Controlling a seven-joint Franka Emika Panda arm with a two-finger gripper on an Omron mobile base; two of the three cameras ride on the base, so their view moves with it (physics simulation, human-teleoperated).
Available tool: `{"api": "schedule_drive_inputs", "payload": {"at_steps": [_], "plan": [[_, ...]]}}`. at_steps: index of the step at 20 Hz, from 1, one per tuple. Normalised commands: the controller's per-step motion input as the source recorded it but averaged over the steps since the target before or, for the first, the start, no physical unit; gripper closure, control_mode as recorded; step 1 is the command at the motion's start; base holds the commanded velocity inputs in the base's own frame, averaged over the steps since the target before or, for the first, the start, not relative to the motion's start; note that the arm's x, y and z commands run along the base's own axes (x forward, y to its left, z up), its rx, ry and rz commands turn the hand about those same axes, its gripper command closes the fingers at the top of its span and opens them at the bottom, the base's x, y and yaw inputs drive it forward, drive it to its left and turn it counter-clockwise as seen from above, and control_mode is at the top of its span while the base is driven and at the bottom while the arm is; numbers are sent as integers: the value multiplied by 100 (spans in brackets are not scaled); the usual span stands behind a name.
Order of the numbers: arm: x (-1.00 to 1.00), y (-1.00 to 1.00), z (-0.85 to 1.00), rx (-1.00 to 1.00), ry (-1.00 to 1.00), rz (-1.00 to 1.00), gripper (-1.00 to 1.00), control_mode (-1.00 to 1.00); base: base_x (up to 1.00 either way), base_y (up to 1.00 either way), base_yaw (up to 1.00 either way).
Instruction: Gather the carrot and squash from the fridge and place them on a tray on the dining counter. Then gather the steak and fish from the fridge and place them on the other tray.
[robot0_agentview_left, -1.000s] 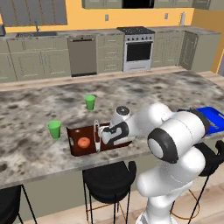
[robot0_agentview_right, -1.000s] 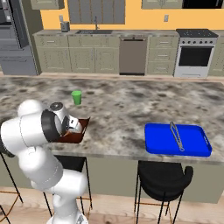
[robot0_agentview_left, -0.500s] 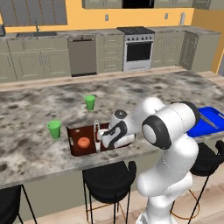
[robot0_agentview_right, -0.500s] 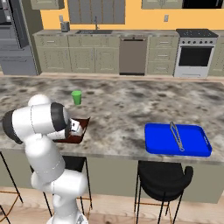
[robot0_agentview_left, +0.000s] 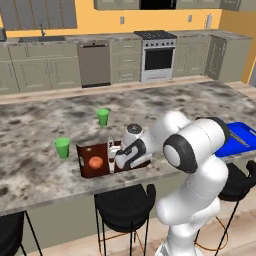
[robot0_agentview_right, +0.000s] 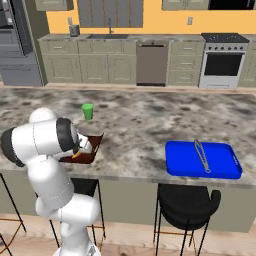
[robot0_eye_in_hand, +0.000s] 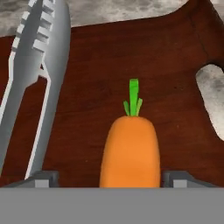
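Observation:
An orange carrot (robot0_eye_in_hand: 130, 151) with a green stub lies on the dark brown wooden tray (robot0_eye_in_hand: 175, 65), its top pointing away from the hand. My gripper (robot0_eye_in_hand: 109, 178) is open around its thick end, one fingertip on each side and a gap on the left. In the left base view the gripper (robot0_agentview_left: 116, 161) reaches low over the brown tray (robot0_agentview_left: 87, 167), and the carrot (robot0_agentview_left: 95, 161) is hidden under it. The same tray (robot0_agentview_right: 94, 145) sits half behind my arm in the right base view.
Metal tongs (robot0_eye_in_hand: 37, 65) lie on the brown tray left of the carrot. One green cup stands behind the tray, the other left of it. A blue tray (robot0_agentview_right: 202, 160) with tongs (robot0_agentview_right: 201, 155) lies to the right. The fridge (robot0_agentview_right: 11, 45) is far left. Stools stand below the counter edge.
The jaws have spread apart and let go of the carrot, which now rests on the brown tray. The arm's elbow has shifted while the hand stayed low over the tray.

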Motion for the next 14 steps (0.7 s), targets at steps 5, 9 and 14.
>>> {"api": "schedule_drive_inputs", "payload": {"at_steps": [5,9,14], "plan": [[-32,0,59,0,0,-1,-100,-100,0,0,0],[-52,0,65,0,0,-2,-100,-100,0,0,0],[-72,-10,79,6,-1,-3,-100,-100,0,0,0]]}}
